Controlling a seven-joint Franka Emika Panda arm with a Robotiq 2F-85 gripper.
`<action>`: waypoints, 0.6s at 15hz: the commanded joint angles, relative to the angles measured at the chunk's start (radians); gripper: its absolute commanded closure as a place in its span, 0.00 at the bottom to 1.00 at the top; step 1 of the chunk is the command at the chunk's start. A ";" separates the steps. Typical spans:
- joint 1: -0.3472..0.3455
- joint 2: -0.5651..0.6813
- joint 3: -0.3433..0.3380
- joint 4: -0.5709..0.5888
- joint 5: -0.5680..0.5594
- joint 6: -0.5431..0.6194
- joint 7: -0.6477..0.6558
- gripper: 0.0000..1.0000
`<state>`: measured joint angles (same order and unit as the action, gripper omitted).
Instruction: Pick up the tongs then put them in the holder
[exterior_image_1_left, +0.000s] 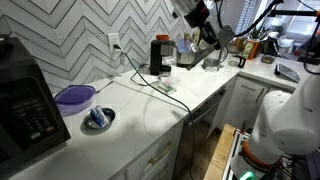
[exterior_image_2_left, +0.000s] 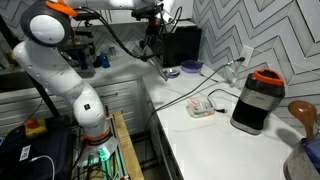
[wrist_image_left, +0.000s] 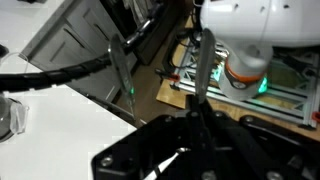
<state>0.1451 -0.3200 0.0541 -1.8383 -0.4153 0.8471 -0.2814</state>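
My end effector is clamped shut on the silvery tongs, whose two thin arms splay apart. I hold them in the air above the counter, near the steel holder.

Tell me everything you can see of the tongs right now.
In the wrist view the tongs are slim, dull grey metal. Their two thin arms spread apart away from the gripper, which is shut on them where the arms converge. They are held in the air beside the white counter, and nothing else appears to touch them.
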 joint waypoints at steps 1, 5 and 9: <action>0.109 -0.139 -0.160 -0.159 -0.226 0.004 -0.283 0.99; 0.029 -0.221 -0.263 -0.208 -0.382 0.131 -0.493 0.99; 0.000 -0.190 -0.256 -0.177 -0.359 0.119 -0.489 0.96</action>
<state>0.1679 -0.5146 -0.2175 -2.0171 -0.7800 0.9613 -0.7631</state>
